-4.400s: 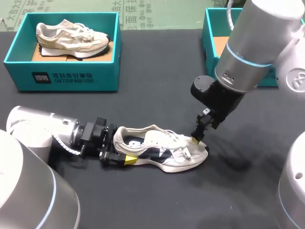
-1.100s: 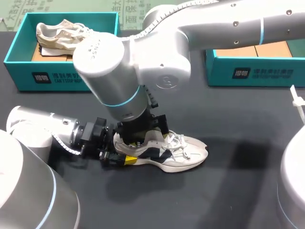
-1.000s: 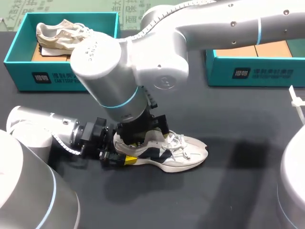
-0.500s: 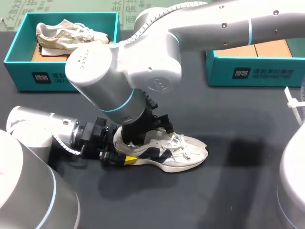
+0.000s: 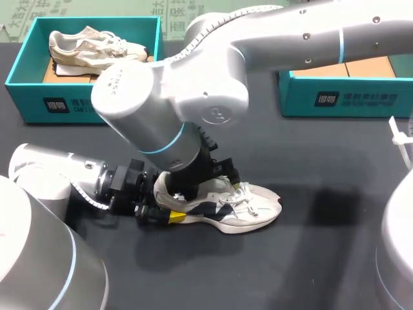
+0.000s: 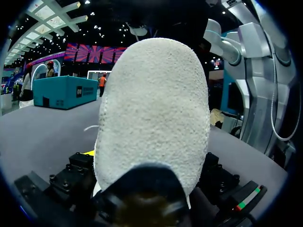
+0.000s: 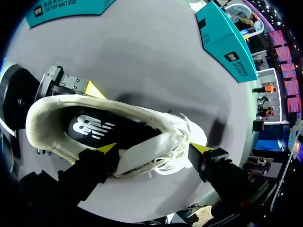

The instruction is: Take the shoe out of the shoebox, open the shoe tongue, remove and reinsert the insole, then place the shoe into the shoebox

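A white shoe [image 5: 248,205] with dark side panels lies on the black table [image 5: 310,258], toe to the right. Its dark insole [image 7: 94,127] shows through the opening. My left gripper [image 5: 161,210] is shut on the heel: one yellow tip [image 7: 94,89] presses one side, and the fuzzy heel [image 6: 151,109] fills the left wrist view. My right gripper [image 7: 154,149] hangs open just above the shoe, in the head view mostly hidden under its own wrist [image 5: 205,184]. One of its fingertips [image 7: 108,147] is at the collar edge; the other is past the laces.
A teal shoebox [image 5: 84,103] at the back left holds another beige shoe [image 5: 90,48]. A second teal shoebox [image 5: 342,97] stands at the back right, behind my right arm. My right arm spans the table's middle above the shoe.
My right arm's wrist has turned and sunk a little over the shoe's opening. The shoe and my left gripper have stayed where they were.
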Available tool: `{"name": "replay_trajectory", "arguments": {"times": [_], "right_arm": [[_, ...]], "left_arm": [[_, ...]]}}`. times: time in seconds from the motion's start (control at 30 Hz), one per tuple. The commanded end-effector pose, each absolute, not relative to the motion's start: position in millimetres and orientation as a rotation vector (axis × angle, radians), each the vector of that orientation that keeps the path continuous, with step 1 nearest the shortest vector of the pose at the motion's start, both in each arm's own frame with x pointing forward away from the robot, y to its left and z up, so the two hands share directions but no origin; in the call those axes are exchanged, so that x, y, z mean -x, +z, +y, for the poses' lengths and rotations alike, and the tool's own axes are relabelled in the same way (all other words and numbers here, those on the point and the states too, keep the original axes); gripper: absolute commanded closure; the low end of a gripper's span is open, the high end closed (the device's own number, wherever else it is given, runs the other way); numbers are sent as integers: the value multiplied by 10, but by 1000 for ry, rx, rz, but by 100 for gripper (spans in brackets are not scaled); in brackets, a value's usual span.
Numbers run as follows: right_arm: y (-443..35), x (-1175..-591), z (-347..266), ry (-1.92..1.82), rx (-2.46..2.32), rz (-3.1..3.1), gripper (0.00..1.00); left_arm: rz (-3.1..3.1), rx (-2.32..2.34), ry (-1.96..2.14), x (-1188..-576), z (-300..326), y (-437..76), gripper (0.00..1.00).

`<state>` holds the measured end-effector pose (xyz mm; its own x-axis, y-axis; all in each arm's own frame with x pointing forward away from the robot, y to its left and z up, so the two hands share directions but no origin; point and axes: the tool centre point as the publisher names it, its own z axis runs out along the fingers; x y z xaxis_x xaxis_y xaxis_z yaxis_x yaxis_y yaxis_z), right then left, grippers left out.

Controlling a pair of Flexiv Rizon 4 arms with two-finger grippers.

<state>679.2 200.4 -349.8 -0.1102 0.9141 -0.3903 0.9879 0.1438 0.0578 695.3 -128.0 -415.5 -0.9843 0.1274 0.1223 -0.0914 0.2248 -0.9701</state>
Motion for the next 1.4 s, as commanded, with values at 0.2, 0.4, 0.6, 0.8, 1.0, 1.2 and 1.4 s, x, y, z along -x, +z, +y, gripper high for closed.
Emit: {"name": "replay_trajectory", "arguments": {"times": [0.2,0.4,0.6,0.8,1.0,1.2,1.4], "right_arm": [[-3464,-6762,1935,-199,-2221,1677,0],[-3446,-6792,1901,-217,-2230,1722,11],[-3416,-6802,1871,-243,-2232,1763,50],[-3388,-6808,1855,-271,-2224,1813,51],[-3382,-6814,1864,-293,-2229,1872,51],[-3362,-6802,1954,-313,-2231,1909,54],[-3356,-6746,2087,-318,-2239,1938,55]], "left_arm": [[-2316,32,1851,-6963,-1280,-4153,100],[-2316,32,1851,-6963,-1280,-4153,100],[-2316,32,1851,-6963,-1280,-4153,100],[-2316,32,1851,-6963,-1280,-4153,100],[-2316,32,1851,-6963,-1280,-4153,100],[-2316,32,1851,-6963,-1280,-4153,100],[-2316,32,1851,-6963,-1280,-4153,100]]}}
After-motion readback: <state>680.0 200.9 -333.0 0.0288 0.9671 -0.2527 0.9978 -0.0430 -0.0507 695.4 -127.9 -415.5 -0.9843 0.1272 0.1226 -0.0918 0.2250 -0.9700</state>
